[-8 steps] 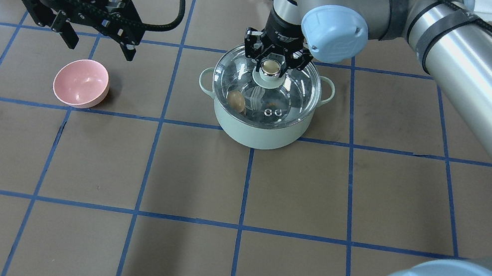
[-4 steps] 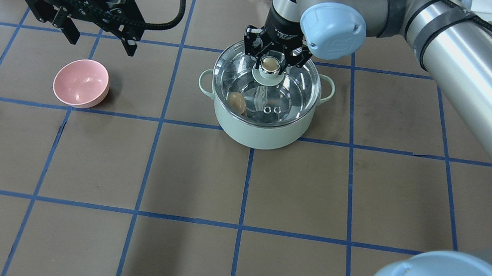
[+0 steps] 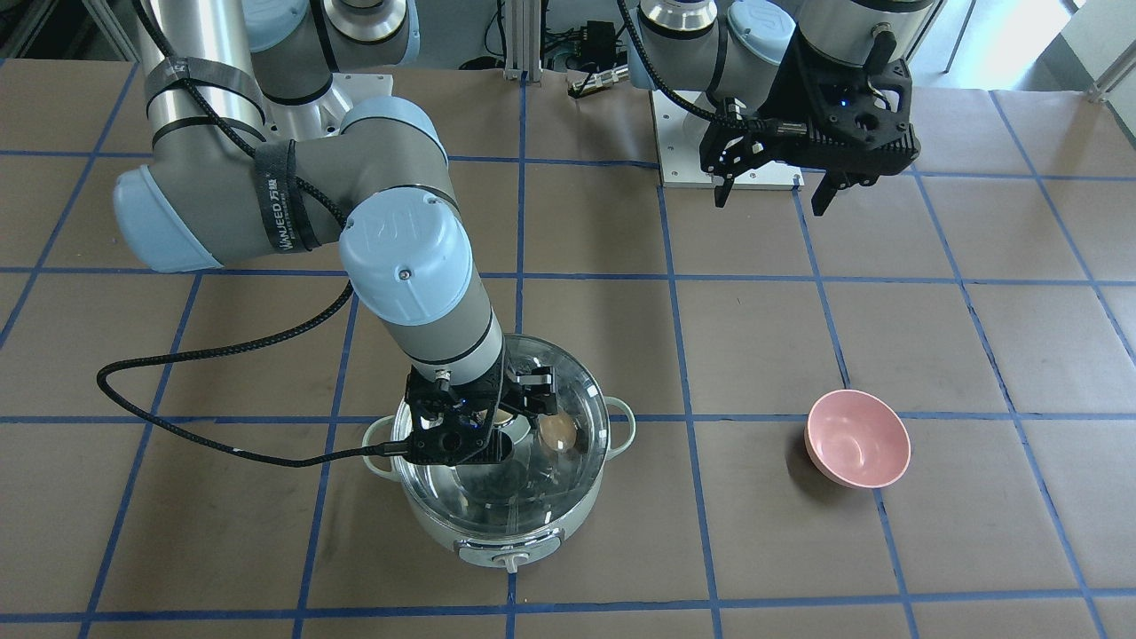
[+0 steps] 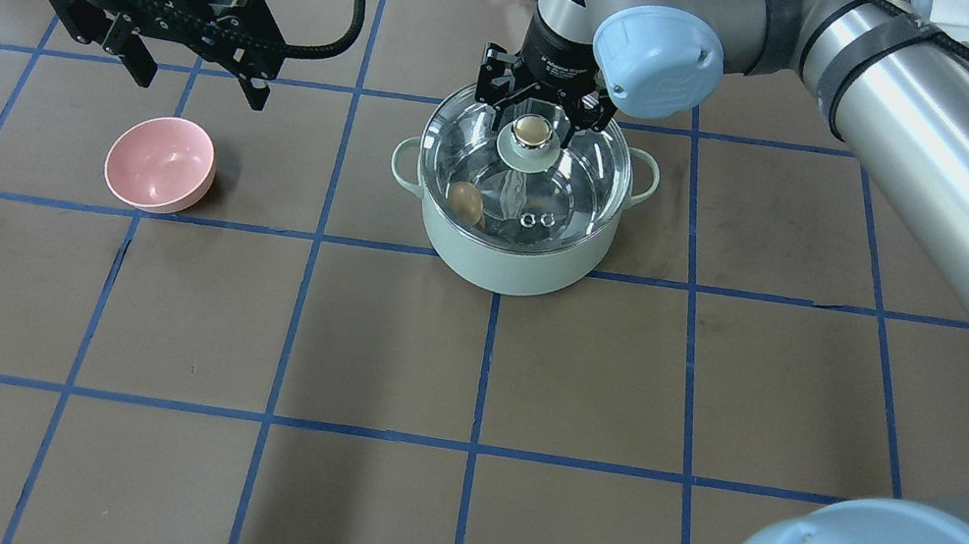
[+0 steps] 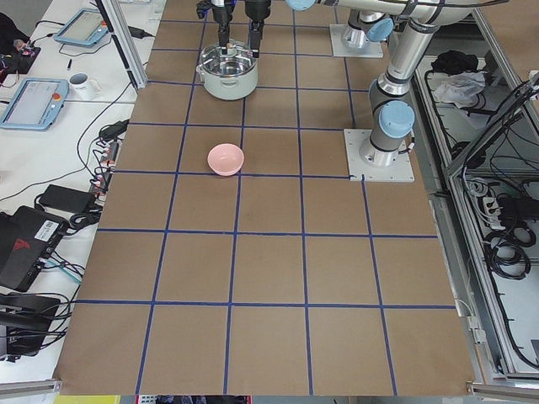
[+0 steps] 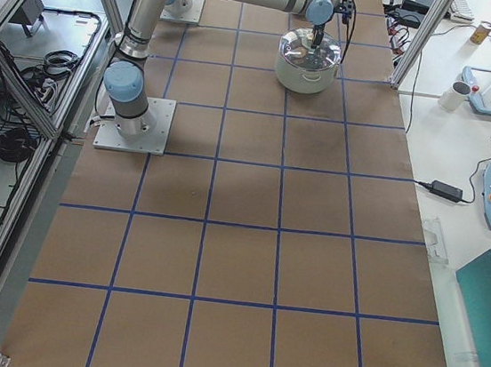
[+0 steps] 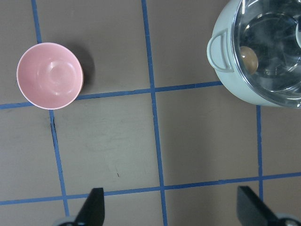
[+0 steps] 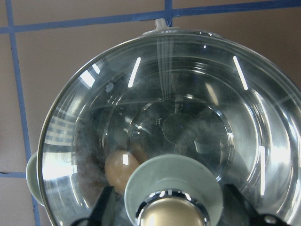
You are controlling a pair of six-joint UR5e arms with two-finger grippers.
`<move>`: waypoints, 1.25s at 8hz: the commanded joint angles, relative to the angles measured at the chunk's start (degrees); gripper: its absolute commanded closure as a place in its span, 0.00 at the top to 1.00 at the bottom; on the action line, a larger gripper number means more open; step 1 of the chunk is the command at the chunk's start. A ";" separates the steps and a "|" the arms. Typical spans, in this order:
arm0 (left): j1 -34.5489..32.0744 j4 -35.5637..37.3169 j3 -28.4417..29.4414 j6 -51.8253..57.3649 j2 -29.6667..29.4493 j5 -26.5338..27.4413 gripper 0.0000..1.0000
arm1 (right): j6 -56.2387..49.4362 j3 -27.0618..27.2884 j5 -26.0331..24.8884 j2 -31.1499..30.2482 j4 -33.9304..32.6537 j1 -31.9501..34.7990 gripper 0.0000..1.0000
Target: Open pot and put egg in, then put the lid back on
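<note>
The mint-green pot (image 4: 506, 261) stands at the middle back of the table. The glass lid (image 4: 572, 183) sits on it, with its beige-topped knob (image 4: 531, 134) upright. The tan egg (image 4: 464, 201) lies inside on the steel floor, and shows through the glass in the right wrist view (image 8: 121, 167) and the left wrist view (image 7: 249, 59). My right gripper (image 4: 538, 112) is open, its fingers on either side of the knob and clear of it. My left gripper (image 4: 200, 77) is open and empty, hovering behind a pink bowl.
The pink bowl (image 4: 161, 163) sits empty on the table to the pot's left, but on its right in the front view (image 3: 857, 438). The right arm's long links stretch over the table's right side. Cables and equipment lie beyond the back edge.
My right gripper's fingers have spread away from the lid knob, leaving the lid on the pot. My left gripper has shifted slightly toward the back.
</note>
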 commanded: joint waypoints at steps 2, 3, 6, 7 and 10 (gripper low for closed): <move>0.01 0.00 0.05 0.00 0.00 0.00 1.00 | 4.00 0.18 -0.16 -3.13 5.48 -0.03 1.00; 0.01 0.00 0.05 0.00 0.00 0.00 1.00 | 3.65 0.18 -0.69 -3.32 6.55 -0.03 1.00; 0.01 0.00 0.05 0.00 0.00 0.00 1.00 | 3.12 0.44 -2.27 -5.07 7.69 -1.07 1.00; 0.01 0.00 0.05 0.00 0.00 0.00 1.00 | 1.38 0.53 -3.93 -6.91 8.74 -2.65 1.00; 0.01 0.00 -0.04 0.00 0.00 0.00 1.00 | -6.42 2.72 -7.54 -14.20 13.49 -12.03 1.00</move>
